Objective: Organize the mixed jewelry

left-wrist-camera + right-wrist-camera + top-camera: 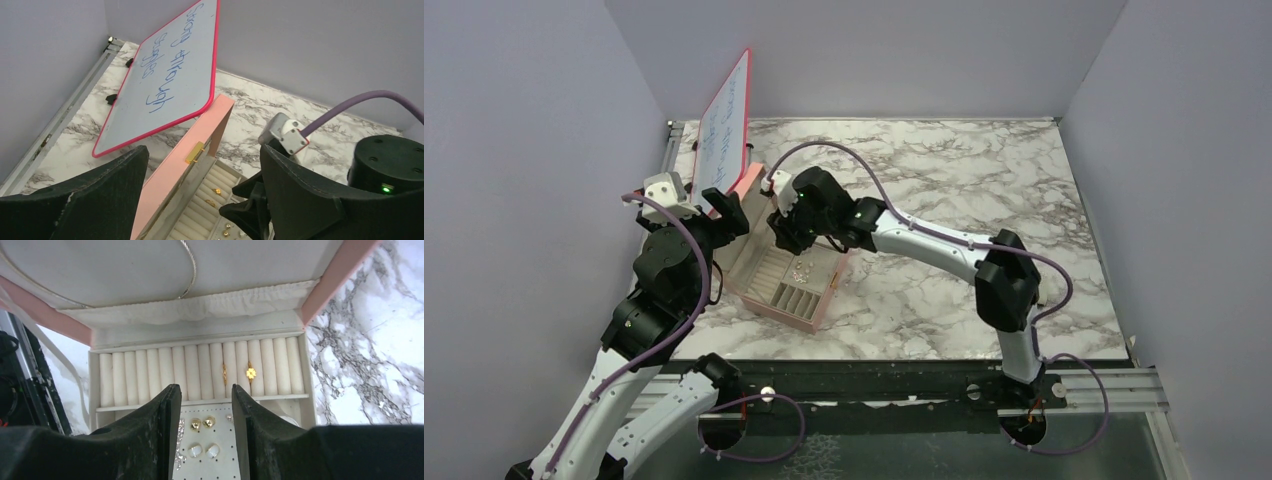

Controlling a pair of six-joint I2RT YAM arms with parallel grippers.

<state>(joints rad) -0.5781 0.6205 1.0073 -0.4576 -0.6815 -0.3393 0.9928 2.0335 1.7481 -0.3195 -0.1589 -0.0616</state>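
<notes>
- Mixed jewelry (251, 372) is found inside the open pink box (327, 285), which is set on the marble table (944, 180).
- A gold ring (224, 374) and a gold flower-shaped piece (251, 372) are tucked into the row of cream rolls (150, 377), near each other toward its right end.
- On the perforated panel (225, 467) just in front of the rolls, 2 gold studs (195, 423) and 2 pale round studs (195, 449) are seated in pairs. A silvery sparkling piece (179, 437) is seen beside them, partly hidden by a finger.
- A thin silvery chain (193, 270) is laid against the inside of the raised lid (100, 275), above a gathered fabric pocket (200, 310).
- The right gripper (205, 390) is held over the panel with its jaws partly spread. Nothing is gripped between them, and the fingertips are placed at the near edge of the rolls.
- The left gripper (204, 149) is spread wide at the lid's side. The pink lid edge with its gold clasp (195, 152) is framed between the 2 fingers, neither of which is seen to touch it, so nothing is held.
- A pink-edged whiteboard (165, 75) with blue handwriting is stood tilted just behind the lid; whether it touches the lid cannot be told.
</notes>
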